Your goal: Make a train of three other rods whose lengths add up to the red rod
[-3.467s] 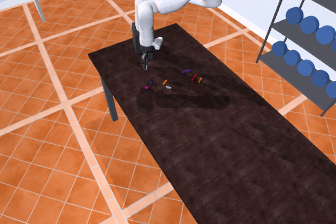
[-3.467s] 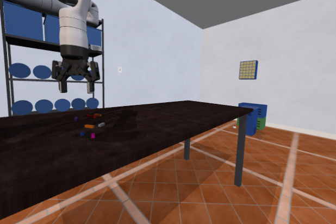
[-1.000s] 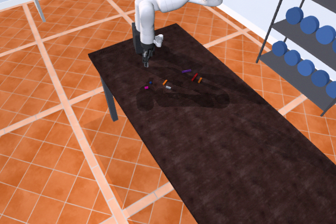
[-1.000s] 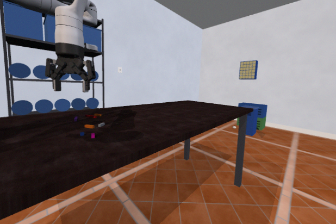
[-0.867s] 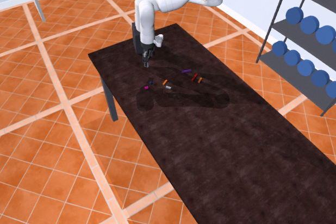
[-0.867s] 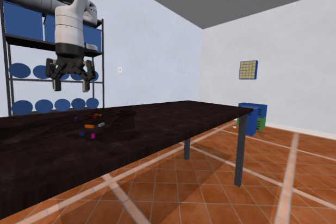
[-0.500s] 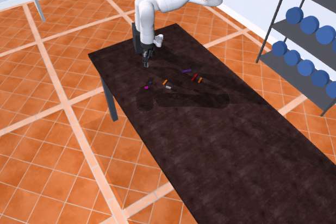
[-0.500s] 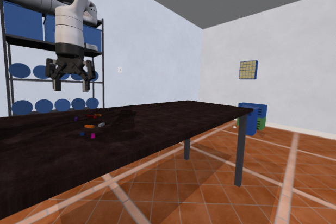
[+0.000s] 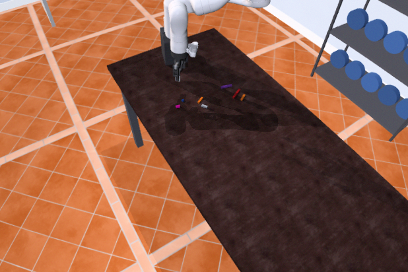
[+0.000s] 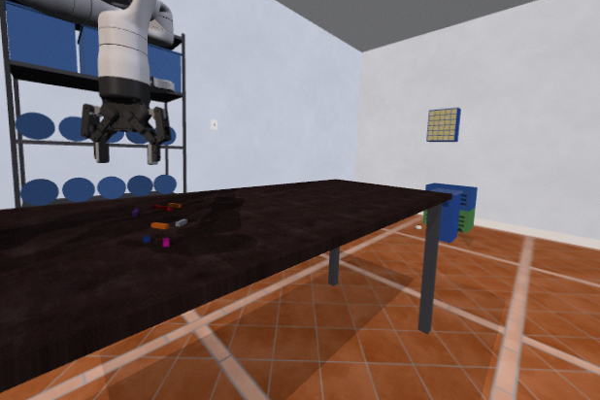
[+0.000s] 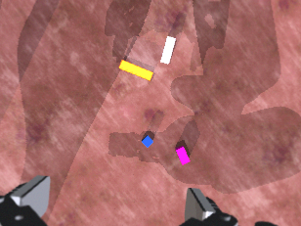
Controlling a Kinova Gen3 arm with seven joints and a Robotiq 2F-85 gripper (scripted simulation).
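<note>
My gripper [image 9: 177, 76] is open and empty, well above the dark table near its far left end; it also shows in the exterior view [image 10: 127, 155] and its fingertips in the wrist view [image 11: 117, 204]. Below it lie a small blue rod [image 9: 183, 100] [image 11: 148, 141], a magenta rod [image 9: 177, 106] [image 11: 183, 156], an orange rod [image 9: 200, 100] [image 11: 136, 70] and a grey rod [image 9: 204, 106] [image 11: 168, 50], all apart from each other. Farther right lie a purple rod [image 9: 226, 86], the red rod [image 9: 236, 94] and a second orange rod [image 9: 243, 97] close beside the red one.
The table's left edge runs some way from the blue and magenta rods. A shelf with blue discs [image 9: 370, 48] stands to the right of the table. The arm's base [image 9: 166, 48] stands at the table's far end.
</note>
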